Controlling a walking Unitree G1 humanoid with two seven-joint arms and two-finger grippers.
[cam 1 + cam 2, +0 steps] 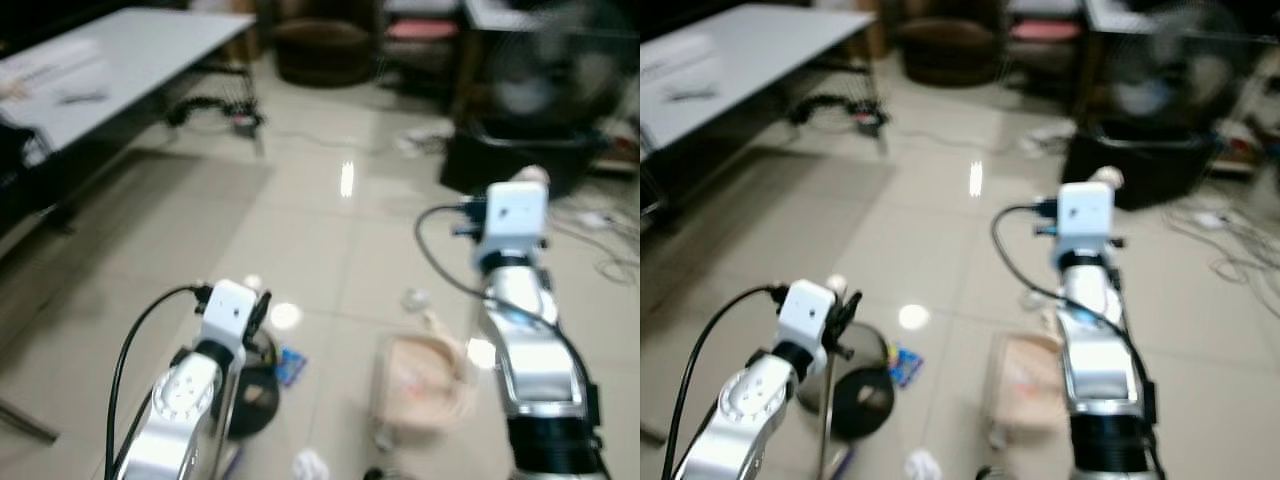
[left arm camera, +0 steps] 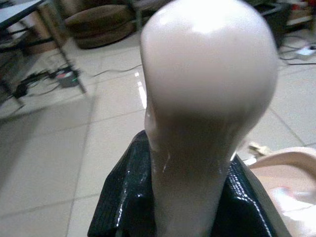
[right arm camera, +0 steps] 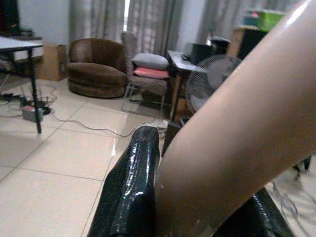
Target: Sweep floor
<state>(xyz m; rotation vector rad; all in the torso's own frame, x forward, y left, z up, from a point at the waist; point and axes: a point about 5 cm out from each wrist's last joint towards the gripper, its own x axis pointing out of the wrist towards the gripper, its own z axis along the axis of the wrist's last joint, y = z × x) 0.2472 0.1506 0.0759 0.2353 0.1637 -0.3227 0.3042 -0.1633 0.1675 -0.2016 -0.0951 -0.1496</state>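
My left gripper (image 2: 185,197) is shut on a cream broom handle (image 2: 207,84), with a black finger (image 2: 126,197) showing at its side. The handle's rounded tip (image 1: 253,283) pokes up past the left wrist, and a thin pole runs down past a round black object on the floor. My right gripper (image 3: 197,197) is shut on a beige dustpan handle (image 3: 247,123), whose tip (image 1: 536,176) shows above the right wrist. The beige dustpan (image 1: 425,378) rests on the tiles between my arms. A blue wrapper (image 1: 291,366), a white crumpled scrap (image 1: 310,465) and a small clear piece (image 1: 413,298) lie nearby.
A white table (image 1: 120,60) stands at the left with a power strip (image 1: 243,122) and cables under it. A brown armchair (image 1: 320,45) is at the back. A fan (image 1: 560,70), a black box (image 1: 510,160) and loose cables (image 1: 600,240) crowd the right.
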